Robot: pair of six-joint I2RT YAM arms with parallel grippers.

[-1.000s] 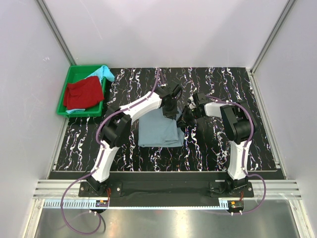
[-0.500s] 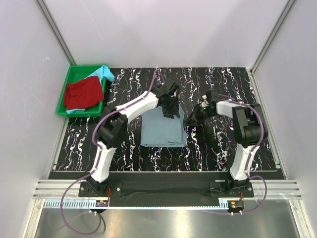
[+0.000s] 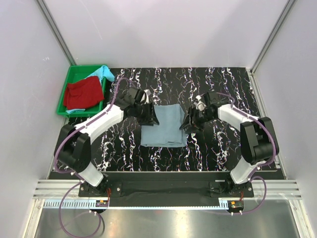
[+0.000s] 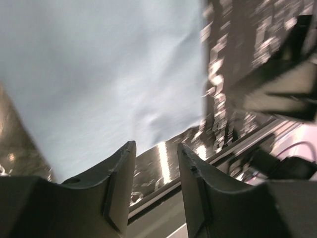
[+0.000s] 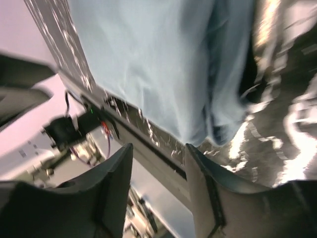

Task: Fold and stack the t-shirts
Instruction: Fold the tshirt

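A folded grey-blue t-shirt point(image 3: 163, 127) lies flat on the black marbled table, between the two arms. My left gripper point(image 3: 150, 117) is at its upper left edge, open, with nothing between the fingers. My right gripper point(image 3: 188, 123) hangs by its right edge, also open and empty. In the left wrist view the grey-blue t-shirt point(image 4: 109, 74) fills the upper part beyond the left gripper point(image 4: 156, 151). The right wrist view shows the grey-blue t-shirt point(image 5: 158, 59) and its folded edge past the right gripper point(image 5: 158, 153). A red t-shirt point(image 3: 83, 93) and a turquoise t-shirt point(image 3: 102, 73) lie in the tray.
The green tray point(image 3: 79, 69) sits at the table's back left corner against the wall. White walls close in the table on three sides. The right arm point(image 4: 277, 89) shows in the left wrist view, beyond the shirt.
Both grippers were together over the shirt's upper right corner, then opened. The left one swung to the shirt's left edge and the right one drew back to its right edge.
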